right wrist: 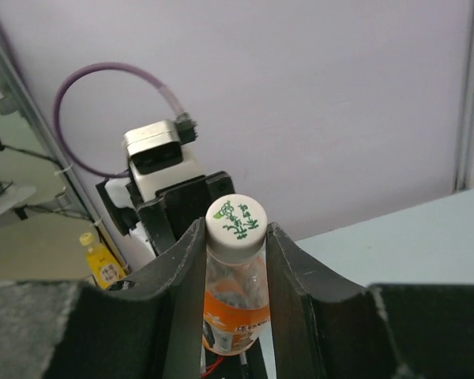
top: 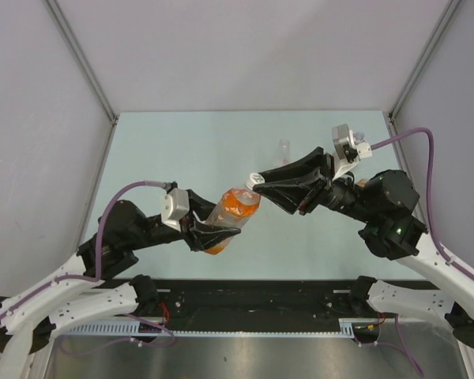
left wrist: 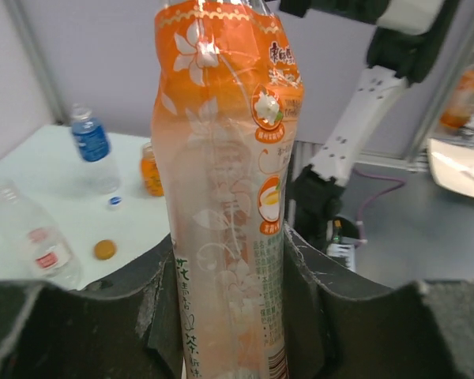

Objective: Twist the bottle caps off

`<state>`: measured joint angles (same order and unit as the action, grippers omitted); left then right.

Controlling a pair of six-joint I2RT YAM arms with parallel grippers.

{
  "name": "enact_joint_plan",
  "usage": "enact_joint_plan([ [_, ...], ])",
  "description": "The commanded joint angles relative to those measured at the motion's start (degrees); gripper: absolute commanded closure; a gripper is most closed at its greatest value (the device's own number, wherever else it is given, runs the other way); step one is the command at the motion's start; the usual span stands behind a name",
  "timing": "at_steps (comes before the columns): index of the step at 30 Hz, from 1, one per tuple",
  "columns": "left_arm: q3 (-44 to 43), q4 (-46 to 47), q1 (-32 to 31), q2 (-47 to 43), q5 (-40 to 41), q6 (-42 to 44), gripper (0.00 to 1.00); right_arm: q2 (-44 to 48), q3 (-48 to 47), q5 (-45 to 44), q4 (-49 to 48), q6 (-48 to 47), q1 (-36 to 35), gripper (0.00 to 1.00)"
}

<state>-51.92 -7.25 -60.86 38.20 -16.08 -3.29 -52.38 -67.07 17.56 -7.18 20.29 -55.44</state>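
White cap with a green print is sitting on the neck of the orange-drink bottle, which is tilting over the middle of the surface between the two arms. The right hand is pinching the cap, one finger pressing on each side. The left hand is clamping the bottle's lower body across its label. Beyond it on the surface, a loose orange cap is lying near a clear red-labelled bottle. A blue-labelled water bottle and a small orange bottle are standing further back.
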Motion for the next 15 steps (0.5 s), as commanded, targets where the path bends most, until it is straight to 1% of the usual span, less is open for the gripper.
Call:
enact_joint_plan([
  [1,-2.0,7.0,3.4,2.9,-23.9,-9.5,1.0,-0.4,1.2,14.5,-1.1,-5.2,0.7,1.0],
  [2,-2.1,7.0,4.3,3.5,-26.4,-10.2,1.0,-0.4,1.2,15.7,-1.2,-5.4,0.9,1.0],
  [4,-2.0,10.5,5.0,4.3,-28.8,-12.3,1.0,-0.4,1.2,19.4,-1.2,-5.9,0.9,1.0],
  [8,-2.1,14.4,6.7,7.6,-36.1,-15.4,1.0,-0.2,1.2,24.7,-1.3,-6.7,2.0,1.0],
  [15,-1.9,20.1,8.1,11.7,-42.2,-20.6,1.0,-0.3,1.2,31.0,-1.7,-6.1,3.9,1.0],
])
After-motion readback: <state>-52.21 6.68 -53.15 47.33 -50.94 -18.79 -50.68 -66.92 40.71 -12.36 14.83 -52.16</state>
